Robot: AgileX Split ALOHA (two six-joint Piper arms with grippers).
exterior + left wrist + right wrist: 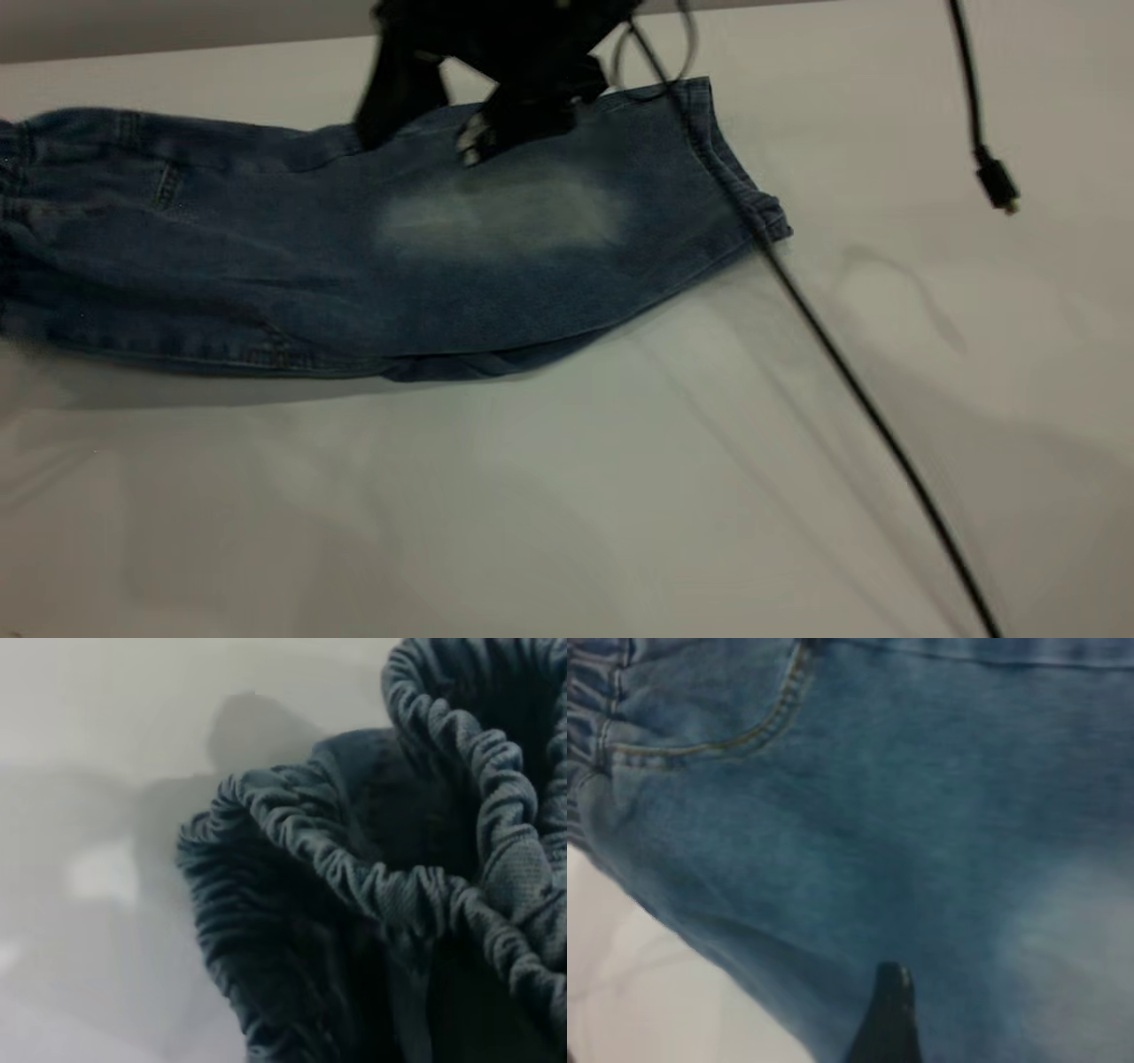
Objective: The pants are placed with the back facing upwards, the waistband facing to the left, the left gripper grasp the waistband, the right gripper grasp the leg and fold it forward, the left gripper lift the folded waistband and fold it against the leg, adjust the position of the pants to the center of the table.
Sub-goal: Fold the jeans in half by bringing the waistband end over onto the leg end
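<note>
- Right gripper (474,146) hangs over the far edge of the pants (372,248), its white-flecked tip touching or just above the denim beside the pale oval on the leg (532,221); from where I stand I cannot tell whether its fingers are spread or pressed together.
- From the outside, the pants lie folded lengthwise on the table (567,496), one leg over the other, hem toward the right, waist end running off the left edge of view.
- A thin black cable (850,372) slants across the hem and down over the table; a second cable with a plug (997,182) dangles at the far right.
- Only the right wrist view shows the pocket stitching (771,718) close up, plus one dark fingertip (888,1014) over the denim near the fold edge; the other finger is out of frame.
- The left wrist view shows the waistband (372,877): gathered, ribbed, bunched and curled open right at the lens, white table behind.
- Left gripper itself appears in no view, so I cannot say how its fingers stand.
</note>
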